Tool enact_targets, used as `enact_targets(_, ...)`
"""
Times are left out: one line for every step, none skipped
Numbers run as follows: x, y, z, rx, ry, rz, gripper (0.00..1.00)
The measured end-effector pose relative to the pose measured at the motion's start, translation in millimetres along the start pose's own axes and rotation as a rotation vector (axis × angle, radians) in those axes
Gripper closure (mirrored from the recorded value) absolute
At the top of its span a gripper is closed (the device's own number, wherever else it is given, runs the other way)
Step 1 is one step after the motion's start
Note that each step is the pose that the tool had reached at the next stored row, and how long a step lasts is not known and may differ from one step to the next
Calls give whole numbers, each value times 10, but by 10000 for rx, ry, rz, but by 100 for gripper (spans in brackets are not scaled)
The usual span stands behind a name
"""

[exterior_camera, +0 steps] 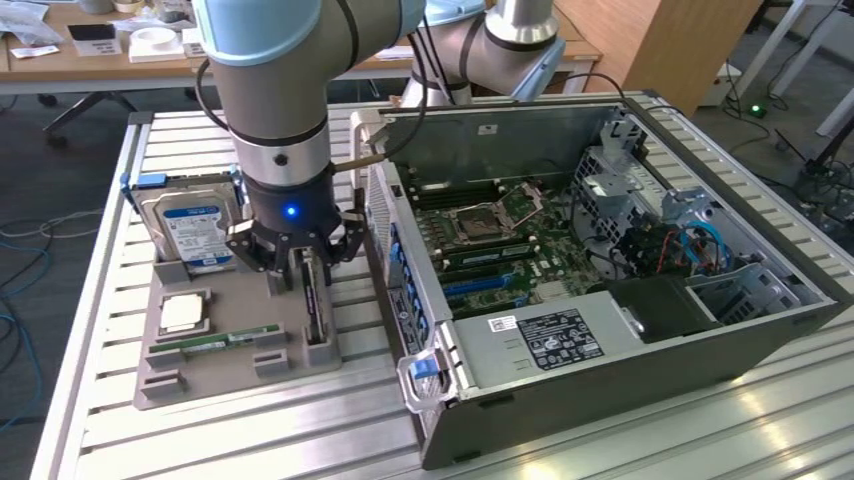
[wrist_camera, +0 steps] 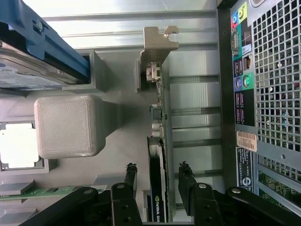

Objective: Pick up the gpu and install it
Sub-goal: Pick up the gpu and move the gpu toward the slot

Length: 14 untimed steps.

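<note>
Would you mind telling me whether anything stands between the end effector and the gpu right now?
Nothing visible does. The end effector is open directly over the gpu, which stands on edge in the grey holder; its fingers flank the card with a bare gap each side.

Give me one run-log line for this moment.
phase: pre-grasp | tool: open, one finger on each side of gpu | gpu: standing on edge in grey holder, not lifted | pc case: side open

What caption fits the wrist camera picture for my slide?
The open gripper straddles the gpu, which stands on edge in its grey tray beside the computer case.
</note>
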<state>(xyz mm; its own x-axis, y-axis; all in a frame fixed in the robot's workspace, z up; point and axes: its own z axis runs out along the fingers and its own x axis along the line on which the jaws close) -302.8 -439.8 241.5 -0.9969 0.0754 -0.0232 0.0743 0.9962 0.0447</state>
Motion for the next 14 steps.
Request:
enact_targets(-1,0,1,-1,-1,-1,51)
enact_targets(-1,0,1,-1,-1,-1,51)
enact_targets(-1,0,1,-1,-1,-1,51)
enact_targets(0,0,1,-1,-1,-1,51)
enact_targets(-1,0,4,-2,-2,-1,51)
enact_targets(-1,0,10,-5,-4,-2,51)
enact_targets(-1,0,16,-4,-4,-1,51)
enact_targets(0,-1,24,-2,-2,-1,51)
enact_targets(0,-1,32,-2,-1,-1,51)
enact_targets(0,-2,41,-2,-2,-1,51)
enact_targets(1,-2,50,-2,-1,-1,51)
enact_targets(1,-3,58,-1,-1,-1,51)
enact_targets(1,-3,64,-1,-1,-1,51)
enact_targets(1,-3,63,0,0,-1,51)
